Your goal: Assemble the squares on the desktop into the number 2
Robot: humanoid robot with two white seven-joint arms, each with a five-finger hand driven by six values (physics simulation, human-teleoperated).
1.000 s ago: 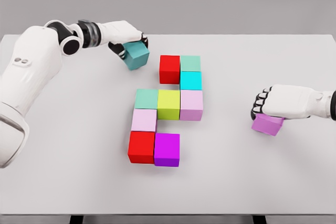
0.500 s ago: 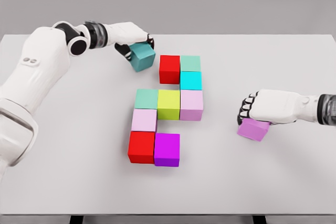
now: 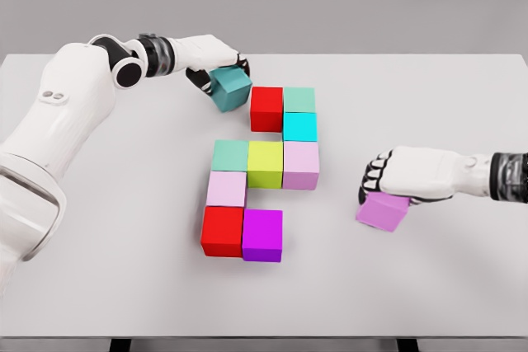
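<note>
A: Okay, left hand [image 3: 216, 62]?

B: Curled round a teal cube [image 3: 230, 89], tilted, near the far edge of the worktop [image 3: 124, 204], left of middle. Cube sits just beside the upper red cube [image 3: 266, 109]; can't tell if they touch.

A: Right hand [image 3: 408, 175]?

B: Fingers wrapped over a purple cube [image 3: 383, 211] toward the right edge, cube tilted, well apart from the cluster.

A: Cluster layout?

B: Middle of the worktop. Far row: upper red cube, then a sea-green cube [image 3: 299, 100] touching its right side. Cyan cube [image 3: 299, 126] directly in front of the sea-green one. Middle row, left to right: muted green cube [image 3: 230, 155], yellow-green cube [image 3: 265, 164], pale lilac cube [image 3: 300, 165], all touching. Pale pink cube [image 3: 226, 189] in front of the muted green one. Near row: lower red cube [image 3: 222, 231], magenta cube [image 3: 262, 235] touching its right.

A: Arms?

B: Left arm enters from the left edge, right from the right edge.
</note>
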